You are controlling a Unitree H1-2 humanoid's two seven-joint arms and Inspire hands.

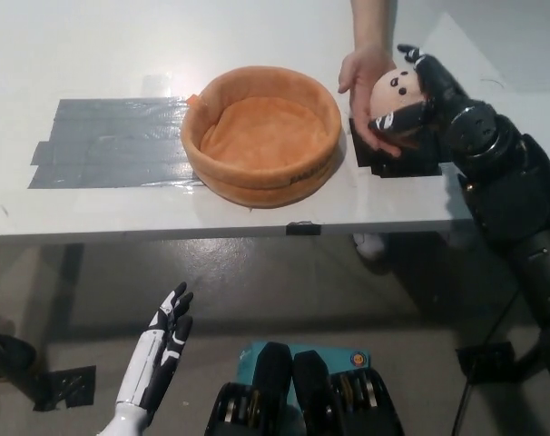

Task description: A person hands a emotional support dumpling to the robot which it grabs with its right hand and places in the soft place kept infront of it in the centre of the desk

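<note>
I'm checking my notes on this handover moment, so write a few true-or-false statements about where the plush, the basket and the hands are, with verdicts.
1. The pink plush dumpling with a face lies inside the round orange soft basket. False: it is beside the basket, at the person's hand.
2. The black right hand is open around the dumpling. True.
3. The white left hand rests on the desk. False: it is held in front of the desk edge.
4. Grey tape lies left of the basket. True.

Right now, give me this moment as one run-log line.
phase: handover | right hand: open around dumpling | person's hand: holding dumpling | orange bed: empty | left hand: open, low, idle
</note>
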